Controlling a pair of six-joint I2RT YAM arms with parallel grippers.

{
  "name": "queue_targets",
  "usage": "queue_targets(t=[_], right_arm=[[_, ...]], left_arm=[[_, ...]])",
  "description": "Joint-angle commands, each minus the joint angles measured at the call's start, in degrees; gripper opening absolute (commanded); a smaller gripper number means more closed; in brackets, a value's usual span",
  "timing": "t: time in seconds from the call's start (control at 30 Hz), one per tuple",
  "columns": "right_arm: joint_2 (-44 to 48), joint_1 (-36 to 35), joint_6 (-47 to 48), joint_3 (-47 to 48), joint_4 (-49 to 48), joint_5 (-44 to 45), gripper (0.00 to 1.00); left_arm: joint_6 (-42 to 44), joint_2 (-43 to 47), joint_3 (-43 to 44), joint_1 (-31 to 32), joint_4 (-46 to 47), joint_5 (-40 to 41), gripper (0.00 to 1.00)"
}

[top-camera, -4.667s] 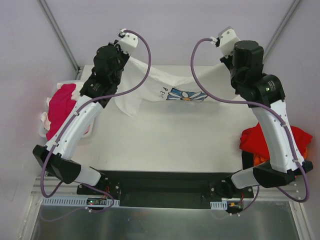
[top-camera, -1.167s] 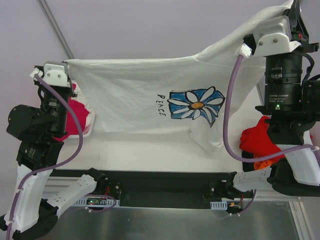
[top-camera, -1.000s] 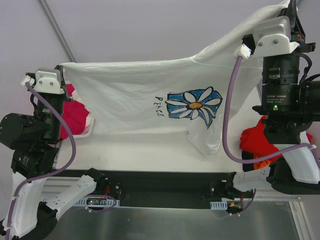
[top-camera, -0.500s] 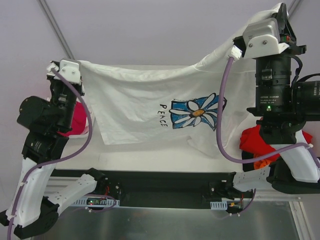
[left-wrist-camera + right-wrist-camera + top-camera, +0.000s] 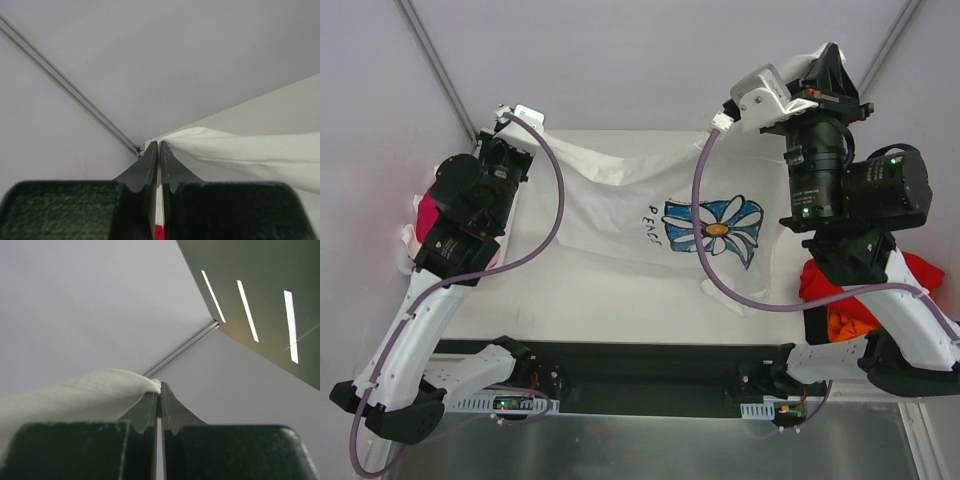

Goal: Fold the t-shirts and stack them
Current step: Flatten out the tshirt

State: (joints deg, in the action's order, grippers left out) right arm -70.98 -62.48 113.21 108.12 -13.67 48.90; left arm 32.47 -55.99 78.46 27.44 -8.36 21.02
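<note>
We hold the white daisy t-shirt (image 5: 620, 190) spread between both hands over the far half of the surface (image 5: 610, 305). Our left hand (image 5: 158, 146) is pinched closed on its far-left corner, and our right hand (image 5: 160, 387) is clamped on its raised far-right edge. The pink t-shirt (image 5: 423, 213) lies at the left edge, and the red t-shirt (image 5: 923, 270) and orange t-shirt (image 5: 842, 322) lie at the right.
</note>
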Motion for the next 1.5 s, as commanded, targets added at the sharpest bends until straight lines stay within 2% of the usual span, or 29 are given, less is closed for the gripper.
queue_targets(t=[0.0, 0.1, 0.3, 0.57, 0.9, 1.27, 1.47], right_arm=[[2.3, 4.1, -9.6, -0.3, 6.7, 0.8, 0.01], [3.1, 9.5, -15.9, -2.3, 9.3, -0.3, 0.01], [2.0, 11.5, -20.3, -0.1, 13.4, -2.1, 0.01], [-0.7, 21.7, -30.7, 1.6, 19.6, -9.1, 0.01], [-1.6, 33.1, -41.7, -0.1, 20.3, -15.5, 0.01], [-4.3, 33.4, -40.4, 10.9, 21.6, -16.3, 0.01], [-2.1, 33.2, -39.6, 9.9, 16.0, -16.0, 0.01]], left_arm=[[0.8, 0.7, -0.6, 0.3, 5.8, 0.0, 0.0], [1.1, 0.3, -0.8, 0.3, 6.7, 0.8, 0.0], [0.7, -0.9, -0.6, 0.3, 7.6, 0.7, 0.0], [-0.4, -2.5, -0.8, 0.3, 8.0, 1.0, 0.0], [-0.3, -4.9, -0.2, -1.2, 10.8, 2.8, 0.0], [-0.3, -5.7, 4.9, -2.0, 11.2, 6.7, 0.0], [-1.4, -6.4, 6.0, -2.1, 11.2, 8.1, 0.0]])
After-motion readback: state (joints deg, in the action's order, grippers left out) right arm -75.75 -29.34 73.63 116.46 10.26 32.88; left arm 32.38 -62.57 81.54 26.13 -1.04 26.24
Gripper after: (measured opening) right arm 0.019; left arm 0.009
